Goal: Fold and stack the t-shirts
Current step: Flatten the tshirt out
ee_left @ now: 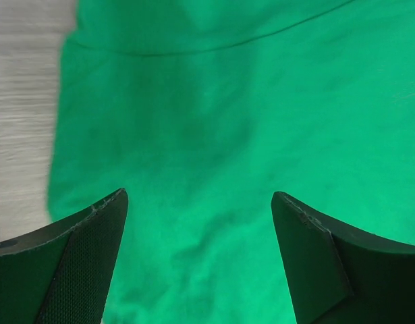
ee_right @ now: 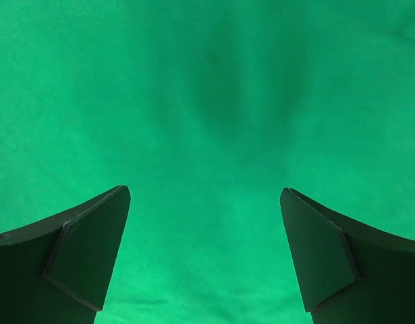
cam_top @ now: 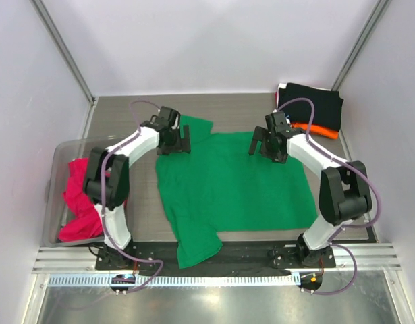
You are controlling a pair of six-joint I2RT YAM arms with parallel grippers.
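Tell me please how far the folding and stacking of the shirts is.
Done: a folded black shirt lies on an orange one at the far right corner. In hand: the green shirt lies spread out, unfolded, with the left claw and right claw open over its far part. Left: fold and stack it, then the pink shirt crumpled in the bin.

Under black t-shirt (cam_top: 315,102), orange t-shirt (cam_top: 320,129) mostly hidden.

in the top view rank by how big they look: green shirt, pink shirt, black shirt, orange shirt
1. green shirt, spread flat: largest by far
2. pink shirt, bunched in the bin, and folded black shirt: too alike to rank
3. orange shirt, only a strip showing under the black
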